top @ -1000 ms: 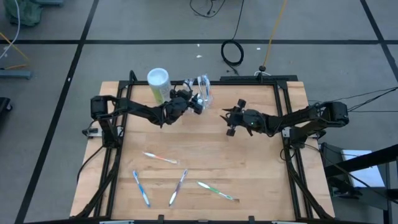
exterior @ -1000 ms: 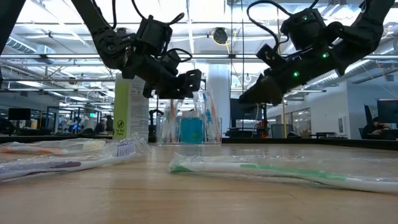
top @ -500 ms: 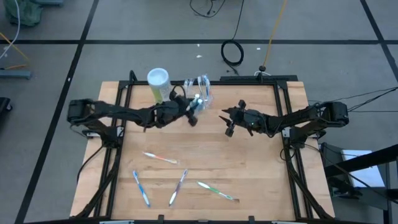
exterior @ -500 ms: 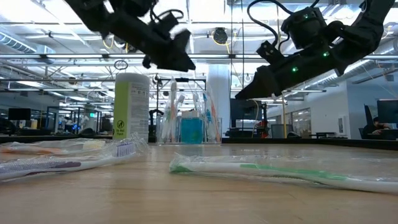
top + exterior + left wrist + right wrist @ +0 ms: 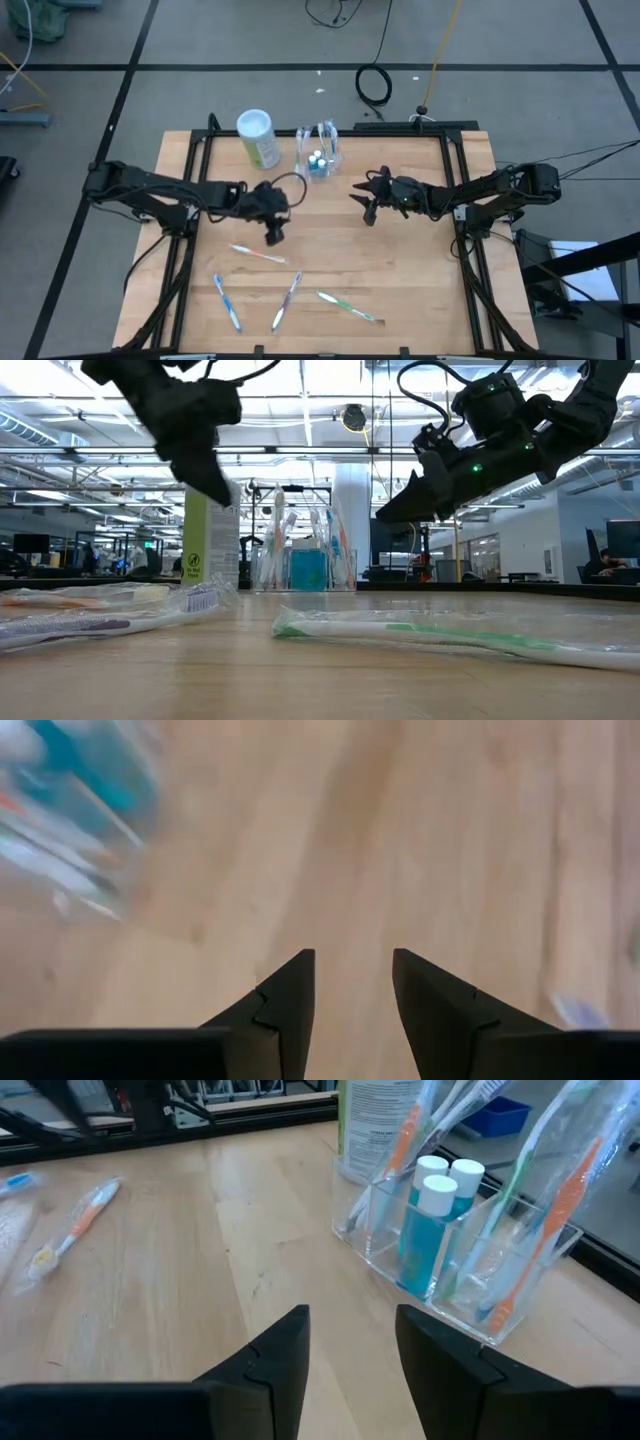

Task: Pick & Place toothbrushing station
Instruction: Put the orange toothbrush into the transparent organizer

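The toothbrushing station point(image 5: 318, 157) is a clear plastic holder with toothbrushes and blue bottles in its compartments. It stands on its base on the wooden table near the far edge, and also shows in the right wrist view point(image 5: 455, 1220) and the low view point(image 5: 305, 565). My left gripper point(image 5: 274, 236) is open and empty above bare wood, nearer and to the left of the station; its wrist view point(image 5: 350, 960) shows the station blurred at one corner point(image 5: 70, 815). My right gripper point(image 5: 361, 202) is open and empty, pointing at the station from the right point(image 5: 350, 1315).
A green canister with a white lid point(image 5: 257, 135) stands left of the station. Several wrapped toothbrushes lie on the near half of the table: one point(image 5: 257, 254) just nearer than my left gripper, others point(image 5: 227, 301) point(image 5: 286, 300) point(image 5: 350, 306) by the near edge.
My left gripper has drawn away from the station, going toward the table's near edge and left, and now points down at bare wood. The station stays where it was, upright.
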